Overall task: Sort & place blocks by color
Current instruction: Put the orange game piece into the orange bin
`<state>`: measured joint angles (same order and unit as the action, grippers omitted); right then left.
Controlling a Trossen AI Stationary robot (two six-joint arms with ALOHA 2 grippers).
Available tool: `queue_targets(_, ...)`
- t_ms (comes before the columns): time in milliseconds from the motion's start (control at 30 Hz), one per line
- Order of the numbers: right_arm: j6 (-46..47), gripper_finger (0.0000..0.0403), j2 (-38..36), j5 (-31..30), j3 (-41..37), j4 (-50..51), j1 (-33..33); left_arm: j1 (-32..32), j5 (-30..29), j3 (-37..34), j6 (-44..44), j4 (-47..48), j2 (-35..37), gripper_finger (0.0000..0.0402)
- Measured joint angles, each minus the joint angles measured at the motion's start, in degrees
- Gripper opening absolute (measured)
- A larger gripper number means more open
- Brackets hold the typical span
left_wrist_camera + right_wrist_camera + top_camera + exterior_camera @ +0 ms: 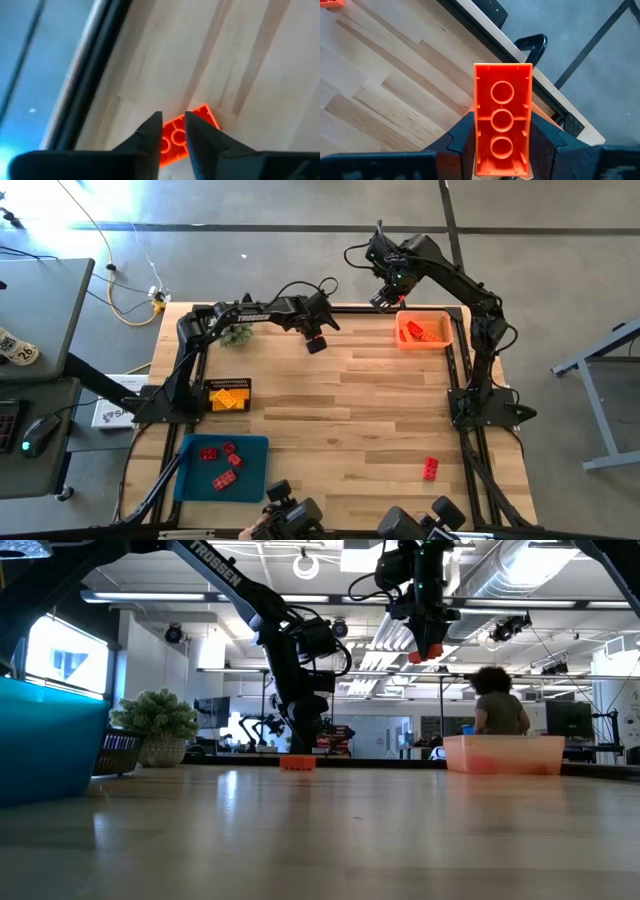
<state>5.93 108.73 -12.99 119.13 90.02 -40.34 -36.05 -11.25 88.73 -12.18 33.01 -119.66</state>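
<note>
Right gripper (502, 145): clamped on an orange block (502, 120), held high with its hollow underside toward the wrist camera. In the high view it hangs at the far-left corner of the orange tray (444, 340), likely poised for a drop among matching pieces.
Left gripper (174, 131): low at the far edge of the counter (360, 420), fingers spread only slightly, straddling a second orange block (176, 140) that lies hollow side up. I cannot tell whether the pads touch it; it reads as a grasp being set, not yet a lift.
Second orange block: the low view shows it flat on the counter under the left gripper, close to the far rail, which would explain the steep reach.
Orange tray: far right corner, already holding several orange blocks, so this colour's bin is settled.
Yellow blocks (227, 398): in a small dark basket (243, 383) at the left edge.
Red blocks (222, 465): four or so in the blue tray (250, 442) at the near left corner.
Stray red block (431, 469): alone on the counter near the right edge, well apart from the blue tray; it seems the main piece still unsorted.
Plant ball (237, 334): far left corner, beside the left arm, not part of the sorting.
Progress: judged late, with two orange blocks in hand or nearly so and one red left.
</note>
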Motion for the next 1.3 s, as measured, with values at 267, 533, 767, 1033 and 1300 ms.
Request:
queue_targets(267, 0.00, 0.0114, 0.00, 0.04, -0.02, 0.00, 0.00, -1.22, 6.13, 0.00, 2.61, 0.22, 0.00, 0.0004)
queue_targets(533, 0.00, 0.0114, 0.00, 0.11, -0.02, 0.00, 0.00, -1.43, 8.63, 0.04, 4.81, 1.99, -1.06, 0.0001)
queue_targets(767, 0.00, 0.0114, 0.00, 0.13, -0.02, 0.00, 0.00, -1.44, 5.90, 0.26, 5.01, 1.23, -3.60, 0.0001)
queue_targets(1033, -0.87, 0.0114, 0.00, 0.12, -0.02, -0.01, 0.00, -1.21, 9.89, 0.21, 5.05, 0.89, -3.78, 0.0000)
queue_targets(1300, -0.87, 0.0114, 0.00, -0.02, -0.02, 0.00, -0.22, 2.61, 13.88, 0.85, 4.48, 2.19, -3.93, 0.0000)
